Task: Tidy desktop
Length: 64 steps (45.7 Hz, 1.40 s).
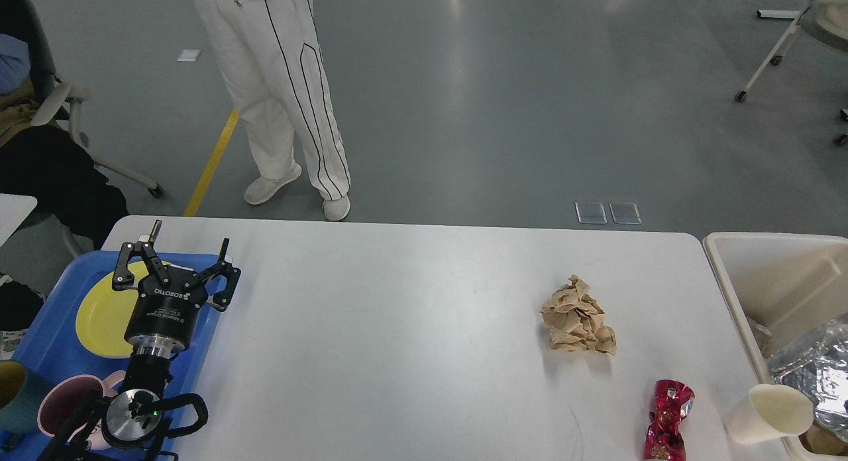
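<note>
Worktop: the white desktop (397,328) fills the lower part of the view, rounded far corners, with grey floor beyond its far edge.
Left end effector (188,252): fingers spread wide with nothing between them, hovering over the far right corner of the blue tray (46,315) at the worktop's left end.
Right end effector: outside the view.
Tray contents: a yellow plate (99,315) partly behind the left end effector; a pink mug (63,408) and a dark teal cup (13,398) at the near left.
Crumpled brown paper (578,317): on the worktop right of centre, well apart from the left end effector.
Red foil wrapper (668,418): near the front edge, to the right of and nearer than the paper.
Paper cup (768,414): standing upright at the worktop's right edge, touching or just beside the beige bin (768,269).
Bin: stands against the right end; silver foil (818,375) lies inside.
Open room: a broad bare stretch of worktop between the tray and the brown paper.
Far side: a person in white trousers (285,97) stands close to the far left edge; a chair (59,110) at the left.
</note>
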### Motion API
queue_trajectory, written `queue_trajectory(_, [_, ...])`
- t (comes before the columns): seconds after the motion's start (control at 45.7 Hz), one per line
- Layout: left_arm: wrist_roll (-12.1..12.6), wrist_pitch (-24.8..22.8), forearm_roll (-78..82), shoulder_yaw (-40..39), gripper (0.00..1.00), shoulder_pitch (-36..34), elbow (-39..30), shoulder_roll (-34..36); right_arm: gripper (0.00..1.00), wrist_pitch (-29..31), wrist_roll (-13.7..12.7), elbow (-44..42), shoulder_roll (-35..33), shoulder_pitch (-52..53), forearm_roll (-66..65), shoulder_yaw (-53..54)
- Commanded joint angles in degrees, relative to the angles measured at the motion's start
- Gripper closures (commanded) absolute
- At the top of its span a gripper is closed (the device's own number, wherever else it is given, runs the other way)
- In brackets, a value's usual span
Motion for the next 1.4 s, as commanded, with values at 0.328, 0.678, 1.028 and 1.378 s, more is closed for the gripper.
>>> queue_trajectory(0.328, [0.03, 0.0, 0.04, 0.0, 0.04, 0.02, -0.02, 0.0, 0.01, -11.96, 0.33, 0.1, 3.17, -2.57, -0.09, -0.44])
queue_trajectory(0.678, [0.03, 0.0, 0.04, 0.0, 0.04, 0.02, -0.02, 0.0, 0.0, -5.91, 0.59, 5.62, -0.78, 6.99, -1.32, -0.7])
queue_trajectory(1.028, [0.03, 0.0, 0.04, 0.0, 0.04, -0.07, -0.02, 0.0, 0.0, 14.39, -0.11, 26.11, -5.97, 39.51, -20.57, -4.04])
queue_trajectory(1.378, [-0.06, 0.0, 0.04, 0.0, 0.04, 0.02, -0.02, 0.0, 0.0, 39.01, -0.9, 47.82, 3.77, 71.15, -20.13, -17.57])
